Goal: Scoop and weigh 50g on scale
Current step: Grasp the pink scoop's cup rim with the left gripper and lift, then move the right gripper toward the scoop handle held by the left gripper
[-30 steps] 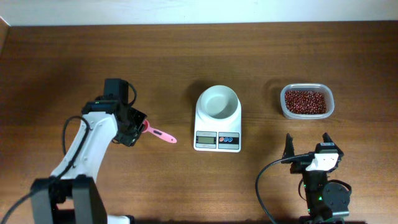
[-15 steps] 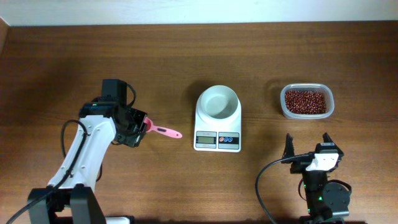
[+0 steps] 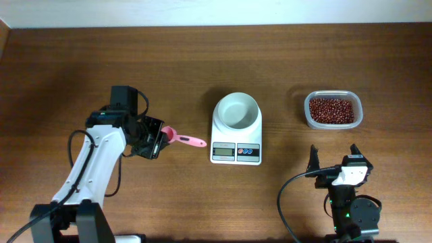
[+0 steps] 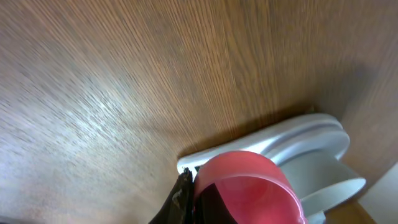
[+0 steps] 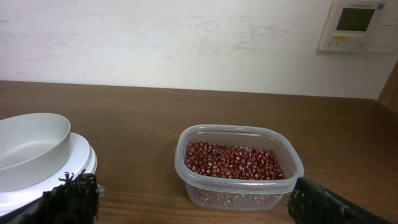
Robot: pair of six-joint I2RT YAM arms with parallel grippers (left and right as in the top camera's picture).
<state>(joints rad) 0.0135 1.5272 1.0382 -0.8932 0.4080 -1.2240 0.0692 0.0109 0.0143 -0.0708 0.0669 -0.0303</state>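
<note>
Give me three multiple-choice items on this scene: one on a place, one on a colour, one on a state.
1. Seen from overhead, where does the tub of beans sit?
A) right of the scale
B) left of the scale
C) on the scale

2. The scoop in the left gripper is:
A) green
B) pink
C) black

3. The scale's bowl is:
A) full of beans
B) tipped over
C) empty

Answers:
1 A, the tub lies apart, off the scale's right side.
2 B, its handle shows pink against the wood.
3 C, only bare white shows inside.
</note>
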